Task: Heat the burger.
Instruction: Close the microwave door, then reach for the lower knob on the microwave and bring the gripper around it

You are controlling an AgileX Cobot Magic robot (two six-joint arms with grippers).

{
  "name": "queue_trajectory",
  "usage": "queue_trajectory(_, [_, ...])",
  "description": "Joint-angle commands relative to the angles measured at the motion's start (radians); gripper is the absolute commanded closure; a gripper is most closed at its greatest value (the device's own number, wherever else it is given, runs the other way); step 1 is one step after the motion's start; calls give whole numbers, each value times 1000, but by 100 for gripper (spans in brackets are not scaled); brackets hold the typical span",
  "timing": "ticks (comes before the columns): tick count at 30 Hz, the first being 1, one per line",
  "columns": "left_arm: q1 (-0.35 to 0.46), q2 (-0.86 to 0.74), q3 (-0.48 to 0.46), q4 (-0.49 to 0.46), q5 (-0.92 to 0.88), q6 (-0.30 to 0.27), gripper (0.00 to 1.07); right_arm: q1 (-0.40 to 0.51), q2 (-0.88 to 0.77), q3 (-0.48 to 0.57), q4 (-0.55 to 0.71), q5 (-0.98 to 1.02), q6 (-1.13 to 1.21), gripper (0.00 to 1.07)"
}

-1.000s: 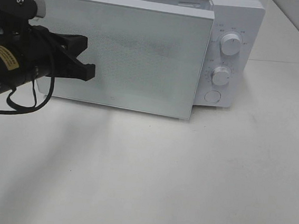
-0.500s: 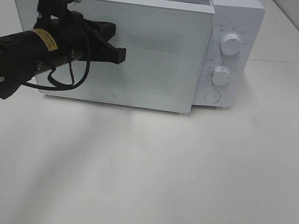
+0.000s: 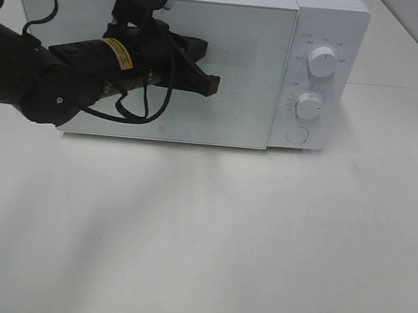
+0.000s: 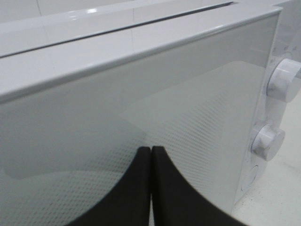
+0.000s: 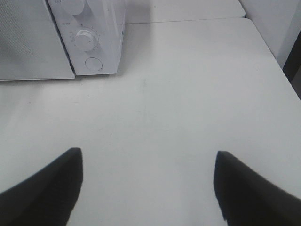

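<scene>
1. White desk (image 3: 260, 243) is seen bearing a white microwave (image 3: 333, 20).
2. Its frosted door (image 3: 247, 71) is touched by the left tool (image 3: 210, 85), which is clenched on nothing.
3. The right tool (image 5: 146, 153) is held released above the desk.
4. An upper knob (image 3: 322, 62) and a lower knob (image 3: 309, 107) are set beside the door.
5. The burger cannot be seen.

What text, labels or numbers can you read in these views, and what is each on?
Nothing reads clearly.
Yellow label on the left arm: dark print, too blurred to read.
Markings around the upper dial: too small to read.
Markings around the lower dial: too small to read.
Small mark low on the door: too small to read.
</scene>
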Motion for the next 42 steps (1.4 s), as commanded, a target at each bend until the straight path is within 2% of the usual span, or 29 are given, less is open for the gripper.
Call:
queue_trajectory(1, [10, 28, -77, -93, -15, -8, 107, -7, -29, 2, 5, -3, -14, 34])
queue_trajectory(9, [9, 62, -133, -93, 4, -7, 107, -7, -29, 2, 5, -3, -14, 34])
queue_trajectory(14, [2, 68, -142, -84, 8, -49, 107, -7, -29, 2, 5, -3, -14, 34])
queue_trajectory(27, [-147, 60, -142, -73, 41, -59, 107, -7, -29, 2, 5, -3, -14, 34])
queue_trajectory(35, [-218, 10, -142, -73, 196, -59, 107, -7, -29, 2, 5, -3, -14, 34])
queue_trajectory(36, [-233, -14, -142, -73, 246, -59, 104, -7, -29, 2, 5, -3, -14, 34])
queue_trajectory(37, [-243, -36, -142, -73, 299, -59, 96, -7, -29, 2, 5, -3, -14, 34])
queue_trajectory(38, [-243, -36, -142, -73, 299, -59, 96, -7, -29, 2, 5, -3, -14, 34])
queue_trajectory(39, [-247, -43, -142, -73, 324, -59, 90, -7, -29, 2, 5, -3, -14, 34])
queue_trajectory(40, [-252, -65, -142, -73, 388, -59, 74, -7, -29, 2, 5, -3, -14, 34])
queue_trajectory(41, [-252, -65, -142, -73, 388, -59, 74, -7, -29, 2, 5, -3, -14, 34])
queue_trajectory(42, [-254, -79, -142, -73, 422, -62, 63, -7, -29, 2, 5, -3, -14, 34])
